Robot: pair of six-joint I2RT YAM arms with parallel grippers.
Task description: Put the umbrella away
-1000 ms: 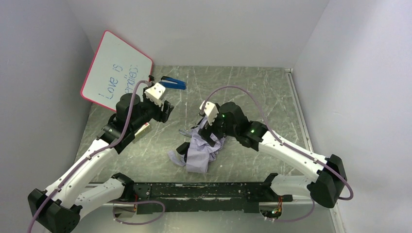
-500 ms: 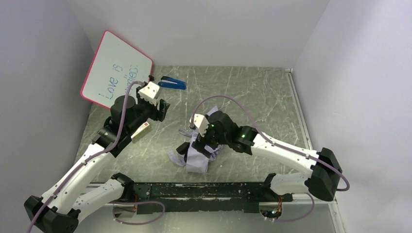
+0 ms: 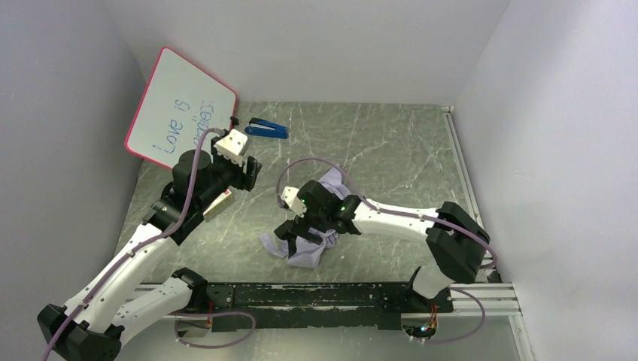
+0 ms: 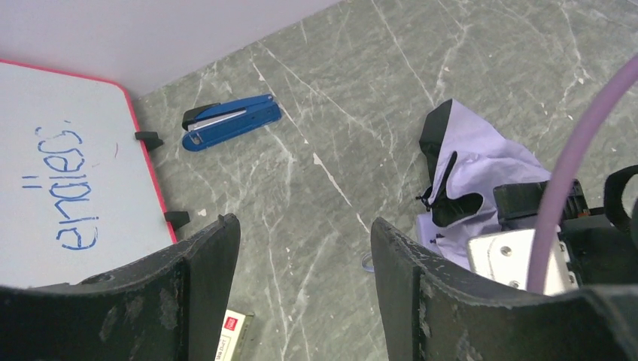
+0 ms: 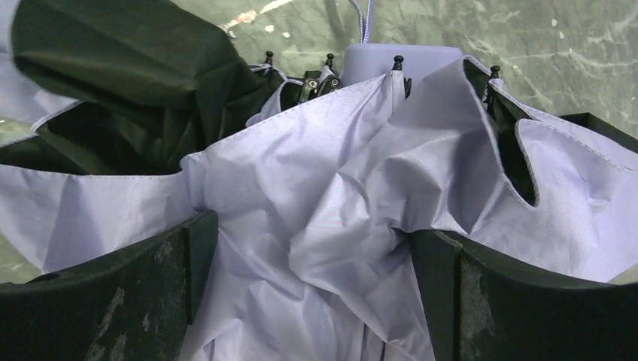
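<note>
top view: over the last second the right gripper [image 3: 295, 223] has dropped almost straight down onto the crumpled umbrella [image 3: 307, 254], which lies mid-table just ahead of the arm bases. the left gripper [image 3: 252, 170] hovers near the whiteboard [image 3: 180, 101], barely moved.
left wrist: its jaws stand apart on nothing, the blue stapler [image 4: 229, 120] well beyond.
right wrist: jaws wide apart, straddling bunched lilac fabric, not yet pinched. i judge a grasp comes next; the tidying has hardly begun.
</note>
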